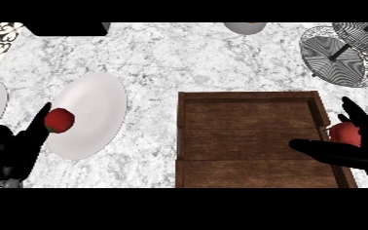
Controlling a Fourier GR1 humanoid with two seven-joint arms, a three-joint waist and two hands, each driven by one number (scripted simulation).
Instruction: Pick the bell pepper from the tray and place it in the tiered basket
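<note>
Red bell pepper (345,133) pinched between thumb and fingers of right hand (338,153), at right rim of wooden tray (248,126); grasp step looks about done. Next move: lift clear, carry ahead of hand to tiered basket (332,53). Left hand (18,148) holds a round red object, lower left

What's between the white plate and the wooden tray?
Head view: nothing, just bare marble counter between the plate and the tray.
</note>
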